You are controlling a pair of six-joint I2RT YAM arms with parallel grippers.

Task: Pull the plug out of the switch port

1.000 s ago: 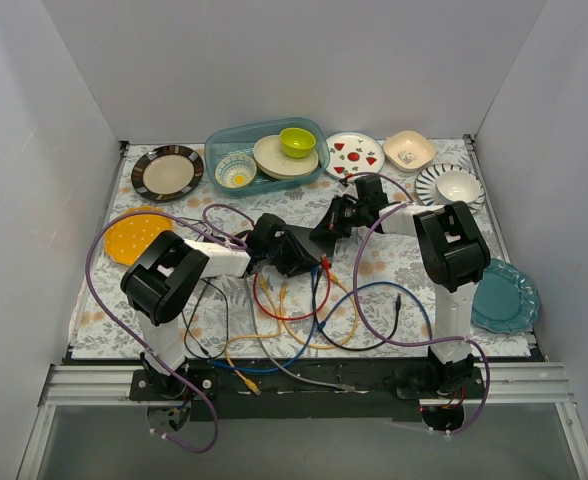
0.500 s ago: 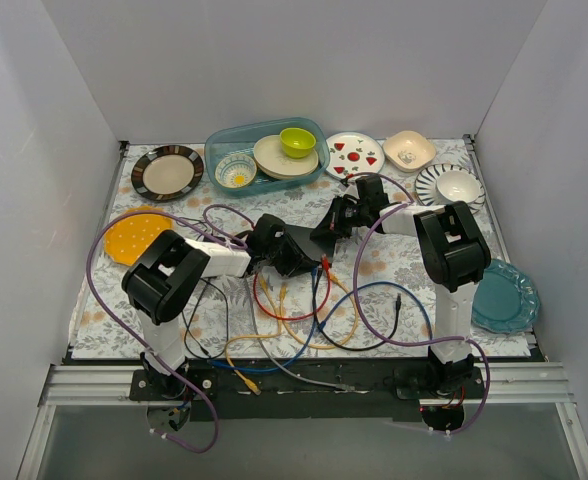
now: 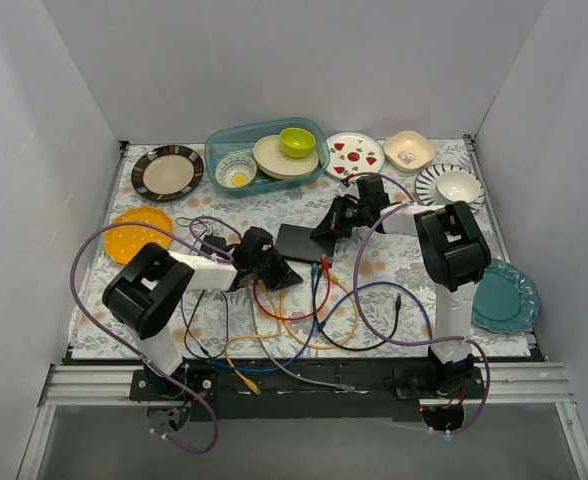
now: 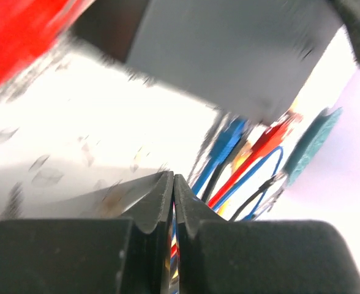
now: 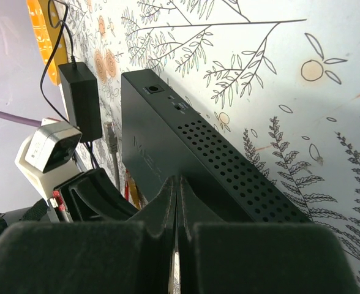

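The switch (image 3: 302, 242) is a flat black box lying mid-table; it also shows in the left wrist view (image 4: 229, 55) and the right wrist view (image 5: 186, 153). Red (image 3: 326, 266), blue (image 4: 226, 144) and other plugs sit along its near edge. My left gripper (image 3: 282, 275) (image 4: 173, 177) is shut, just left of and near the switch's near-left corner; I see nothing between its jaws. A red blur fills that view's top left. My right gripper (image 3: 324, 230) (image 5: 178, 180) is shut, with its tips against the switch's far right end.
Tangled coloured cables (image 3: 304, 310) lie between the switch and the near edge. A black adapter block (image 5: 82, 101) and a loose grey plug (image 5: 111, 138) lie left of the switch. A teal tub (image 3: 264, 155), several plates and bowls line the back; a teal plate (image 3: 504, 295) sits right.
My left arm has swung left and drawn its gripper back off the switch, which now lies uncovered. The right arm has not moved.
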